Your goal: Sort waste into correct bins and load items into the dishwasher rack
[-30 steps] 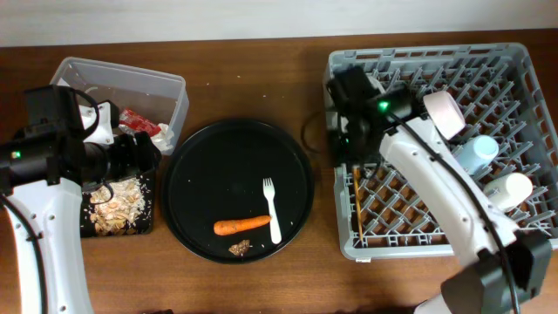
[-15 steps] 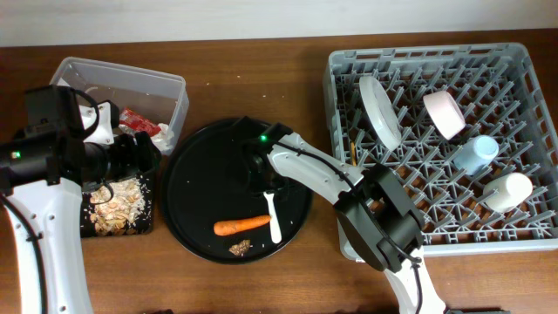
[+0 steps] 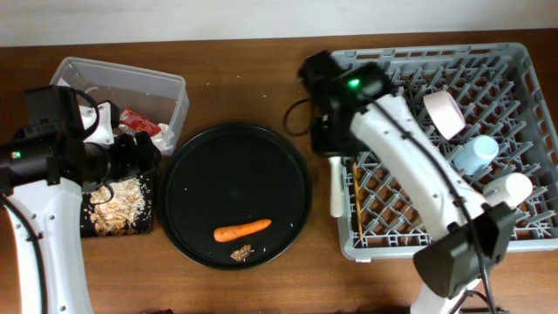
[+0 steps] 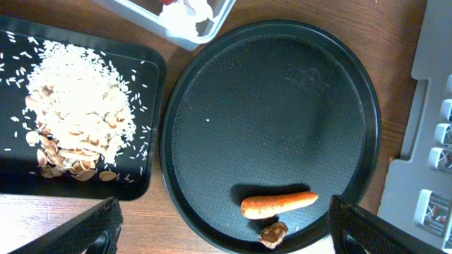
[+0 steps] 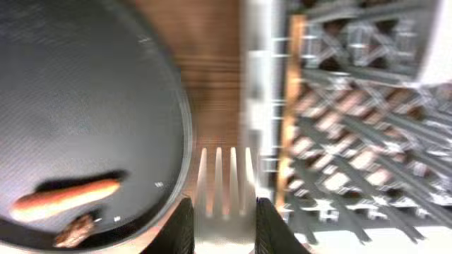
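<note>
My right gripper [image 3: 334, 159] is shut on the white fork [image 3: 336, 196] and holds it over the left edge of the grey dishwasher rack [image 3: 523, 61]. In the right wrist view the fork [image 5: 224, 183] sits between the jaws [image 5: 224, 226], tines forward. The orange carrot [image 3: 241, 228] and the brown crumbly piece [image 3: 241, 252] lie on the round black tray [image 3: 237, 139]. My left gripper [image 3: 131, 157] is open and empty over the shallow black tray [image 3: 90, 228] of rice scraps [image 4: 78, 116]. The clear tub [image 3: 170, 87] holds the red packet [image 3: 138, 120].
In the rack stand a bowl [image 3: 445, 113], a light-blue cup [image 3: 478, 155] and a white cup [image 3: 510, 187]. Chopsticks [image 3: 357, 196] lie along its left side. My right arm hides the plate. Bare wood lies between the round tray and the rack.
The fork has left the round black tray. My right gripper has carried it right to the rack's left edge. My left arm has not moved.
</note>
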### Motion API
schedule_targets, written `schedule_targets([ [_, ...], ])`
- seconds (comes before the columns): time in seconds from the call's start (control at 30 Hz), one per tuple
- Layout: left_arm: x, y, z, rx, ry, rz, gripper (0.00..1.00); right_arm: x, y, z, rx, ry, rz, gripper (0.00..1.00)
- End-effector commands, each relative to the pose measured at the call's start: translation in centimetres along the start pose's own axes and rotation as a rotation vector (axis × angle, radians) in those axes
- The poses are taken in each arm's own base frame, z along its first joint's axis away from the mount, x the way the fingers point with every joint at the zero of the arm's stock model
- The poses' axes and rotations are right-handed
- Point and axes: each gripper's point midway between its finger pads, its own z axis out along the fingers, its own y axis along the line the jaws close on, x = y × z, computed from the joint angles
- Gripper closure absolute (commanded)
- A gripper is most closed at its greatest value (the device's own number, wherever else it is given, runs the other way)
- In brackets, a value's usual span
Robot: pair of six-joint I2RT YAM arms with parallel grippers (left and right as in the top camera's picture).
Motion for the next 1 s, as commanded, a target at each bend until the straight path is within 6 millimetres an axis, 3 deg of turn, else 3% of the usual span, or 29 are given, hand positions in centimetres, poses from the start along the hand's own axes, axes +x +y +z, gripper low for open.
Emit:
schedule_targets([
  [0.0,-0.1,-0.1,-0.1,0.01,-0.004,-0.001,0.08,-0.4,-4.5,2.0,0.098,0.05,0.016,0.82],
  [0.07,-0.1,-0.1,-0.1,0.01,-0.003,-0.002,0.08,0.6,-6.8,5.5,0.126,0.123,0.038,0.82],
  [0.17,-0.1,-0.1,0.0,0.01,-0.003,-0.001,0.08,0.5,-6.7,8.1,0.116,0.109,-0.012,0.81],
  [0.2,-0.1,-0.1,0.0,0.01,-0.003,-0.001,0.08,0.1,-6.6,8.1,0.114,0.094,-0.014,0.73],
  [0.23,-0.1,-0.1,-0.1,0.01,-0.003,-0.002,0.08,0.1,-6.6,8.1,0.113,0.092,-0.013,0.53],
  [0.27,-0.1,-0.1,0.0,0.01,-0.003,-0.001,0.08,0.1,-6.6,7.7,0.108,0.085,-0.012,0.49],
  [0.33,-0.1,-0.1,0.0,0.011,-0.003,-0.001,0.08,-0.5,-6.5,4.7,0.077,0.005,-0.003,0.43],
  [0.37,0.0,-0.2,0.0,0.014,-0.002,-0.001,0.08,-0.7,-6.8,1.6,0.053,-0.065,0.006,0.39],
  [0.4,0.2,-0.7,0.0,0.048,0.007,-0.004,0.07,-0.7,-7.9,-1.3,0.03,-0.14,0.032,0.32],
  [0.47,0.6,-1.9,0.2,0.115,0.028,-0.006,0.07,0.0,-10.8,-4.3,0.01,-0.208,0.094,0.14],
  [0.53,3.2,-4.3,2.4,0.177,0.134,-0.071,0.06,2.2,-16.5,-5.2,0.016,-0.151,0.229,0.08],
  [0.57,5.9,-6.3,5.2,0.178,0.23,-0.139,0.03,2.9,-18.1,-4.9,0.031,-0.115,0.276,0.08],
  [0.6,8.1,-7.7,7.2,0.171,0.291,-0.186,0.01,3.4,-19.0,-4.3,0.039,-0.091,0.301,0.08],
  [0.63,12.4,-9.3,10.3,0.135,0.393,-0.283,0.01,3.6,-19.2,-3.7,0.042,-0.076,0.308,0.08],
  [0.7,16.2,-10.5,13.4,0.11,0.443,-0.36,0.01,3.6,-19.1,-3.4,0.04,-0.07,0.307,0.08],
  [0.73,17.1,-10.9,14.4,0.113,0.443,-0.383,0.01,3.5,-19.0,-3.4,0.034,-0.072,0.306,0.08],
  [0.8,18.5,-10.0,16.0,0.038,0.417,-0.454,0.01,3.5,-19.0,-3.4,0.034,-0.072,0.306,0.08],
  [0.83,18.6,-8.9,16.6,-0.013,0.385,-0.473,0.01,3.5,-18.9,-3.4,0.03,-0.071,0.306,0.08],
  [0.97,19.4,-7.9,18.1,-0.026,0.361,-0.506,0.01,3.6,-18.9,-3.4,0.027,-0.067,0.306,0.08],
])
